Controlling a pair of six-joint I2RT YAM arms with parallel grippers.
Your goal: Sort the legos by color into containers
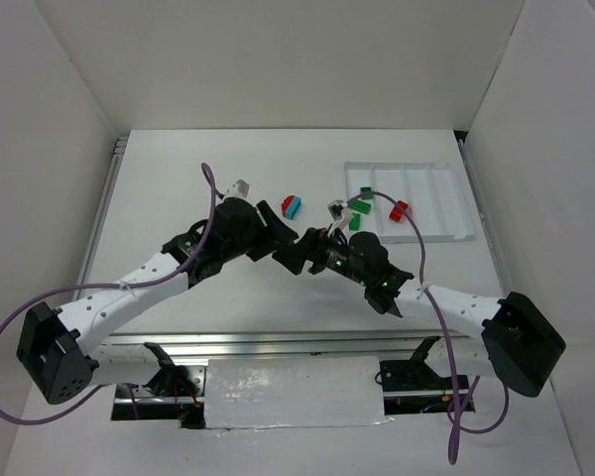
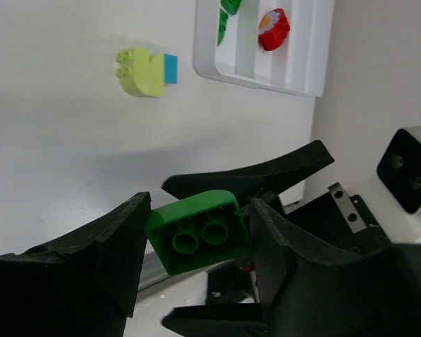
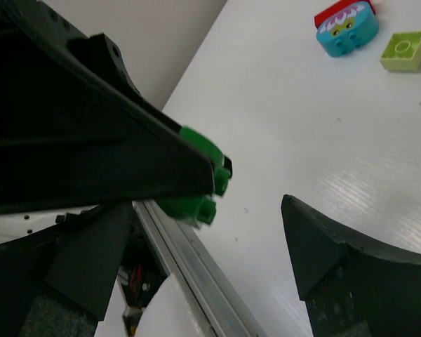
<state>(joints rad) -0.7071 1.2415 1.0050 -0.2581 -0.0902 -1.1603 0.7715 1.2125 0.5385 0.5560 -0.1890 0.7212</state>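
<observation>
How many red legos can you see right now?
2. One red piece lies in the white tray; a red brick is joined to a teal brick on the table, left of the tray. More may be hidden from view.

The white plastic tray with long narrow compartments fills the upper right corner. One compartment holds a red rounded brick with a pale printed face, and the compartment left of it holds dark green bricks, cut off by the top edge. Left of the tray, near but apart on the white table, lies a yellow-green studded brick joined to a small blue brick. Well below the tray, the left gripper clamps a green plastic brick, its hollow underside showing. The right gripper has its black fingers spread above and below that brick.
</observation>
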